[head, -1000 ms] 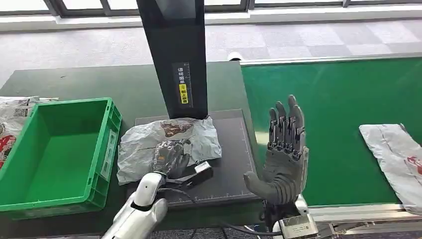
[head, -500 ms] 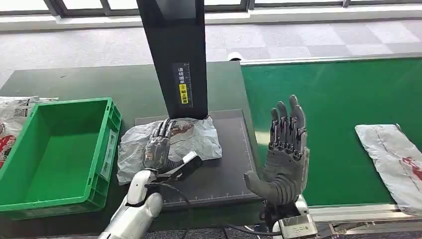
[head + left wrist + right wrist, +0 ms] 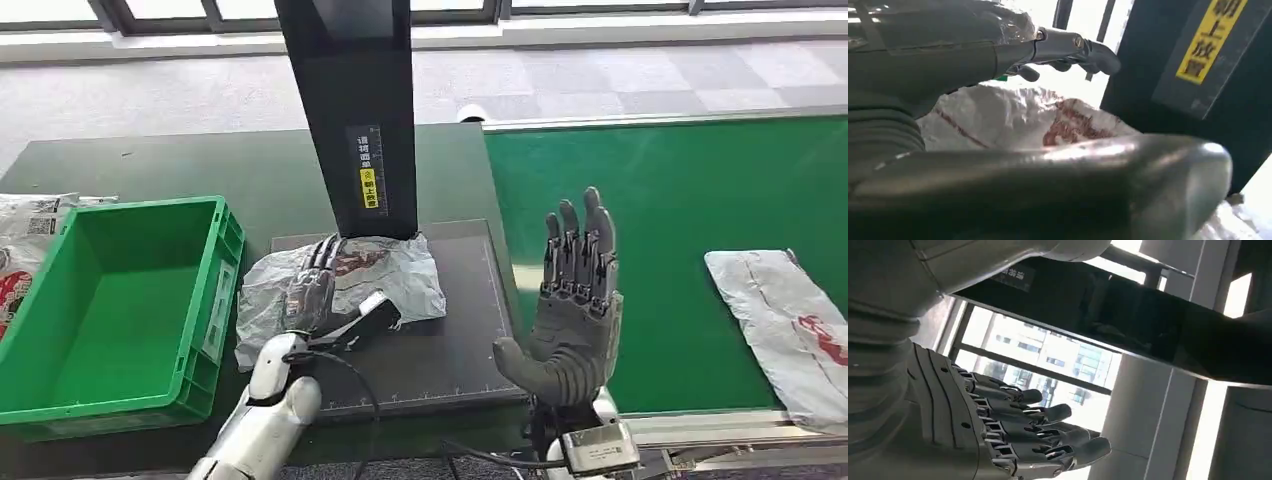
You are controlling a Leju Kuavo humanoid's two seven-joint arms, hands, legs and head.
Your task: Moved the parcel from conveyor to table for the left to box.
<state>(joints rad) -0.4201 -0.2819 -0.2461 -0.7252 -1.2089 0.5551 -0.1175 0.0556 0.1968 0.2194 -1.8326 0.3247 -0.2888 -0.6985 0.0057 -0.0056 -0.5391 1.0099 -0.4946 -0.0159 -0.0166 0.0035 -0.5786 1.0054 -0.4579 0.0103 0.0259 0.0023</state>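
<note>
Now boxing step: left hand [image 3: 310, 290] spread flat over parcel [image 3: 395, 280], not gripping. Right hand [image 3: 572, 300] raised, open, empty. Next likely: close on parcel, carry to green box [image 3: 225, 240] beside hand.

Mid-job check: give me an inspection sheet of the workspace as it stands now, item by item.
Surface: dark mat on a green table; green conveyor to the right.
Job's things: crumpled grey parcel on the mat beside an empty green crate; second parcel on the conveyor.
Clutter: printed bags left of the crate.
Hands: left hand spread flat over the parcel; right hand raised, open.
Cables: black cable by the left wrist.
Surroundings: black scanner column, tiled floor, windows.
</note>
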